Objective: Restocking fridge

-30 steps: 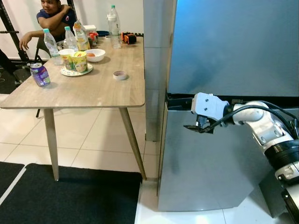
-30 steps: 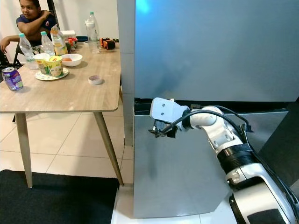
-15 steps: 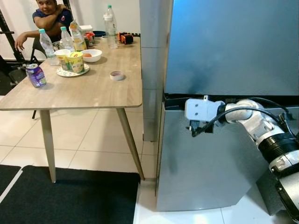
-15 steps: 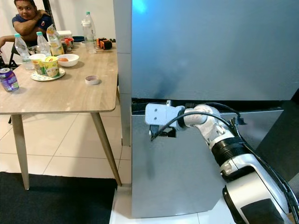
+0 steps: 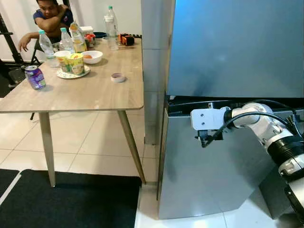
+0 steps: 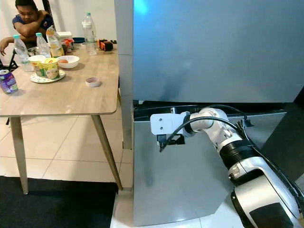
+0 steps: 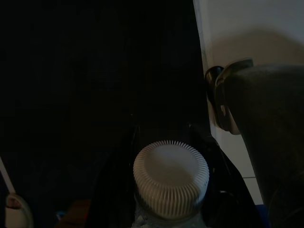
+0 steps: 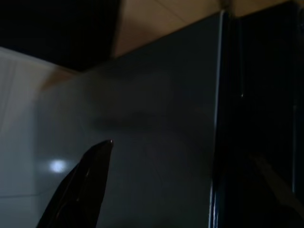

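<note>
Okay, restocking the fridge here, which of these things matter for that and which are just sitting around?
Part of the job:
- fridge, its lower door
- right gripper, at the lower door's upper edge
- left gripper, holding a bottle with a white ribbed cap

Just lying about:
- wooden table
- purple can
- tape roll
- seated person

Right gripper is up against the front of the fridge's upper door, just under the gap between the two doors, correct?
Not quite. The right gripper is against the front of the lower door, not the upper one; it does sit just under the gap between the doors. The left eye view shows this.
</note>
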### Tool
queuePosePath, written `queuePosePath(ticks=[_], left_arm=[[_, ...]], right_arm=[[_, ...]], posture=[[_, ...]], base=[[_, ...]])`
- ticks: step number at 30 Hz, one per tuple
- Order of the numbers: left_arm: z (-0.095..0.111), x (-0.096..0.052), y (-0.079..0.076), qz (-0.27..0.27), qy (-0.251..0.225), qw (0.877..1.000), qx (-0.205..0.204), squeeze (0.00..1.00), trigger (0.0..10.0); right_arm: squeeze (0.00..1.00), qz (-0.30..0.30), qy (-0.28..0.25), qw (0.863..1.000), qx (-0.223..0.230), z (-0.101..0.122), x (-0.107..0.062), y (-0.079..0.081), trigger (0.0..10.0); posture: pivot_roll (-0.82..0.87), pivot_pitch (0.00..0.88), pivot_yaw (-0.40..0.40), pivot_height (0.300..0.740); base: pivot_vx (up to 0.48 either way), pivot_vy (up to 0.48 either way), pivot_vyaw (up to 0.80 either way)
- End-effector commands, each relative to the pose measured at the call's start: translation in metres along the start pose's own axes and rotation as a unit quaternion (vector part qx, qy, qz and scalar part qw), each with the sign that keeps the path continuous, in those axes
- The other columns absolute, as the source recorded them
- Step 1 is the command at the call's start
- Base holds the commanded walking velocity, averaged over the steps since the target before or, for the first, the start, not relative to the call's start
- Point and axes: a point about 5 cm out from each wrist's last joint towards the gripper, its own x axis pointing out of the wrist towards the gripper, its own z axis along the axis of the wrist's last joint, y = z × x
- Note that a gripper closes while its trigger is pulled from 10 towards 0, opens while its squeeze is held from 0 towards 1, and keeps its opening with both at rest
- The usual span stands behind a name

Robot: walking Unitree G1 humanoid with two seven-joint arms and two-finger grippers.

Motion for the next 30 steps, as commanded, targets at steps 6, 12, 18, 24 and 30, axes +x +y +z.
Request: queuePosePath(ticks=[6,12,18,24,30], left_arm=[[-0.007,-0.001,-0.016,-0.024,0.013,1.0,-0.008,0.0,10.0],[-0.008,-0.001,-0.017,-0.025,0.014,1.0,-0.008,0.0,10.0],[-0.007,-0.001,-0.017,-0.025,0.013,1.0,-0.008,0.0,10.0],[-0.008,-0.001,-0.015,-0.024,0.015,1.0,-0.009,0.0,10.0],[-0.01,-0.002,-0.014,-0.025,0.016,0.999,-0.013,0.0,10.0]], right_arm=[[0.0,0.115,-0.15,0.982,0.019,0.038,-0.042,0.009,10.0],[0.0,0.097,-0.271,0.957,0.037,0.062,-0.061,0.001,10.0],[0.0,0.087,-0.41,0.906,0.058,0.086,-0.082,-0.001,10.0],[0.0,0.133,-0.354,0.916,0.134,0.063,-0.057,0.035,10.0],[0.0,0.19,-0.296,0.909,0.222,0.037,-0.032,0.083,10.0]], posture=[[-0.14,0.001,-0.082,0.74],[-0.14,0.003,-0.081,0.74],[-0.14,0.003,-0.081,0.74],[-0.13,0.002,-0.075,0.74],[-0.13,0.012,-0.069,0.74]], base=[[0.0,0.0,0.0],[0.0,0.0,0.0],[0.0,0.0,0.0],[0.0,0.0,0.0],[0.0,0.0,0.0]])
